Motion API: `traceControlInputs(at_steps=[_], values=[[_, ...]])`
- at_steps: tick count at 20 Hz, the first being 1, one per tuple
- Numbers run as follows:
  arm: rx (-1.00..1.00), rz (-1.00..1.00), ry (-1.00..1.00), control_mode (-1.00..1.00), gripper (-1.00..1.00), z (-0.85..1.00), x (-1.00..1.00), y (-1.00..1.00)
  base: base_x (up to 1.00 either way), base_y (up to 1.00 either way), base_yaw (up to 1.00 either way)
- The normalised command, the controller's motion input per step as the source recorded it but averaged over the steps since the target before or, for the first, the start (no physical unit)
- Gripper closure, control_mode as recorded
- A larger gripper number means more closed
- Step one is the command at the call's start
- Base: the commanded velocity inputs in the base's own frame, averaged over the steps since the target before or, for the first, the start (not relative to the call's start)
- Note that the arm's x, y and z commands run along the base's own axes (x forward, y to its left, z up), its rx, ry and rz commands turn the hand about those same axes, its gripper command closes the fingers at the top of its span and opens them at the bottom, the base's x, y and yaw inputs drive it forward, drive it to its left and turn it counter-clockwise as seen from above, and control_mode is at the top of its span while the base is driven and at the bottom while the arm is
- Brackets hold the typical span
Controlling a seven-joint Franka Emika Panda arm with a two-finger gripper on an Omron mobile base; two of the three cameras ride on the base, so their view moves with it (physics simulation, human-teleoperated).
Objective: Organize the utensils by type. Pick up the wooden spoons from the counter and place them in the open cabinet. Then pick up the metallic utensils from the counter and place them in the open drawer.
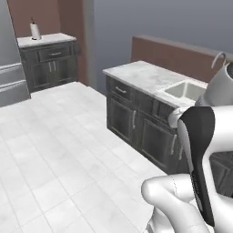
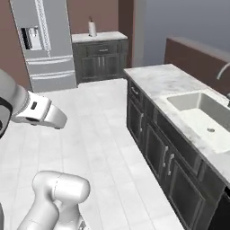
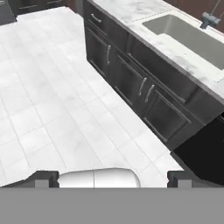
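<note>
**Visitor:** How far along are you with sorting the utensils?

**Me:** By my reckoning, barely begun. My claw (image 3: 112, 178) is spread wide with nothing between its tips; it hangs over the pale tiled floor (image 3: 48, 100), pointed toward the row of dark grey wood-grain cabinets (image 3: 131, 83).

**Visitor:** And where is the wooden spoon, or the silver-headed ones?

**Me:** I can't pick out any of them. The white marble-look bench with grey veins (image 2: 166, 81) carries a sunken pale sink (image 2: 202, 112) with a curved tap (image 2: 222, 71), and the stretch of top around the sink looks bare of utensils from here.

**Visitor:** The open drawer and cabinet?

**Me:** Every drawer and door along this run looks shut. Across the room stand a silver refrigerator (image 2: 47, 42) and a second small dark unit with a white paper towel roll (image 2: 92, 28) on top, and that unit looks shut too.

**Visitor:** So what's left?

**Me:** Everything, I'd judge: finding the utensils, carrying the spoon to the cabinet, then the metal ones to the drawer.
</note>
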Motion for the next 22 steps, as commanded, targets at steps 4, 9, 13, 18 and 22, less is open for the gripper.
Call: traceControlInputs(at_steps=[4,9,13,18,22], values=[[0.00,0.00,0.00,1.00,-1.00,0.00,0.00,0.00,0.61,0.58,0.47],[0.00,0.00,0.00,1.00,-1.00,0.00,0.00,0.00,0.53,0.38,0.00],[0.00,0.00,0.00,1.00,-1.00,0.00,0.00,0.00,0.72,0.28,0.02],[0.00,0.00,0.00,1.00,-1.00,0.00,0.00,0.00,1.00,0.38,0.29],[0.00,0.00,0.00,1.00,-1.00,0.00,0.00,0.00,1.00,0.25,0.52]])
